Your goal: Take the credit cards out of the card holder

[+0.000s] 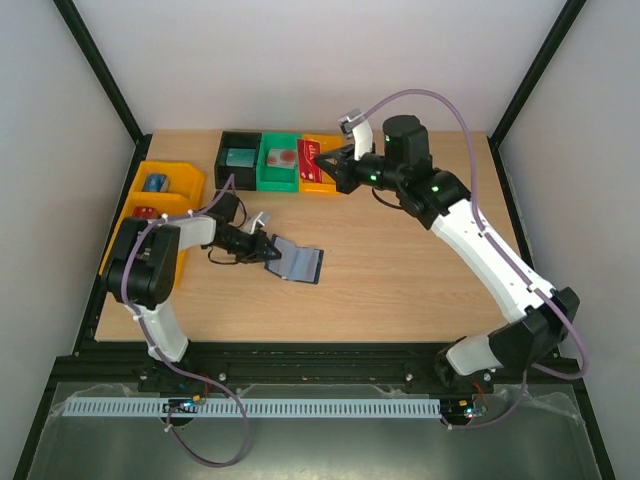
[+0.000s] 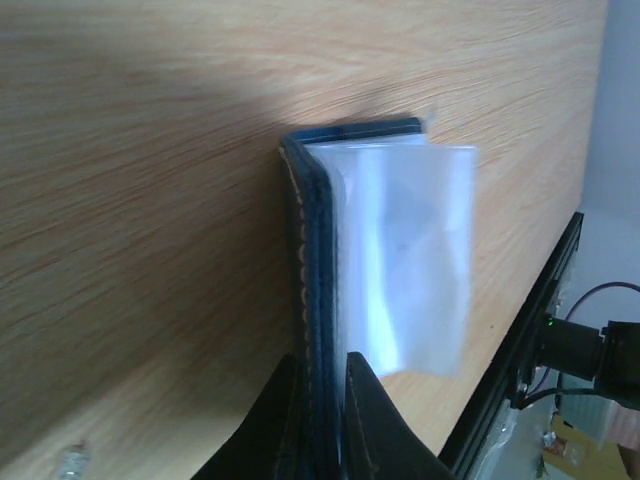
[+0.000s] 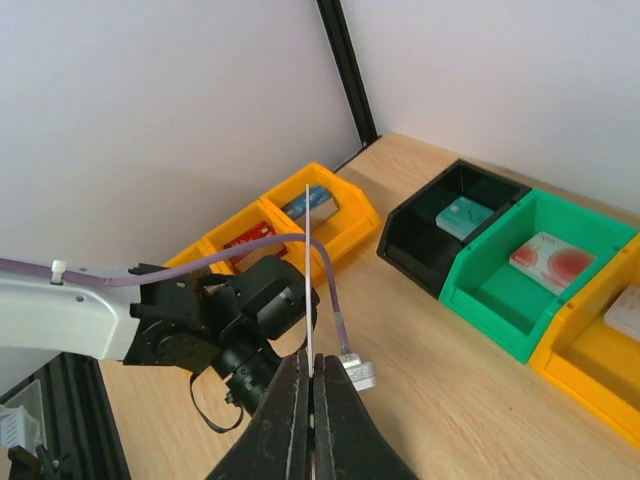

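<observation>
Navy card holder (image 1: pixel 300 264), one edge between left end effector (image 1: pixel 267 250) jaws.

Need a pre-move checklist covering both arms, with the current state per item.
1. Grip on the card: right pincer shut on the card, seen edge-on between its tips. ok.
2. Drop spot: in the top view the card hangs over the orange bin. ok.
3. Hold on the wallet: left pincer shut on the stitched edge of the card holder. ok.
4. Holder open for the next pull: its two halves are spread in the top view. ok.
5. More cards inside: the pocket looks pale and washed out. cannot tell.
</observation>
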